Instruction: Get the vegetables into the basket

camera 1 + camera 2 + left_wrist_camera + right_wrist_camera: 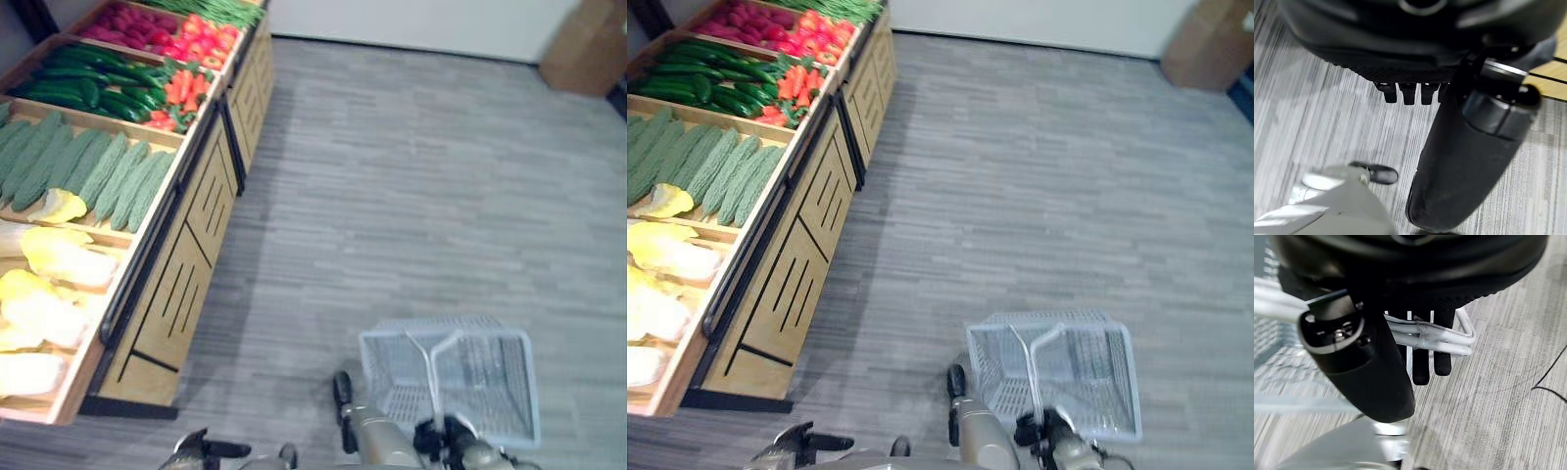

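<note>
Right wrist view has my right hand (1422, 345) curled round the handle of the empty basket (495, 387), carrying it at 5 o'clock; vegetables (108, 181) sit shelved at 10, left hand (1410, 93) open and empty.

A pale plastic basket (490, 377) is gripped by the dark right hand (1420, 347). Grey striped carpet (411, 196) lies beyond. Green gourds (88, 166), red peppers (201, 39) and yellow cabbages (59, 257) sit further left.

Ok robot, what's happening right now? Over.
Right hand curled round white basket handle, basket empty. Left hand holds nothing. Vegetables on stand, left.
</note>
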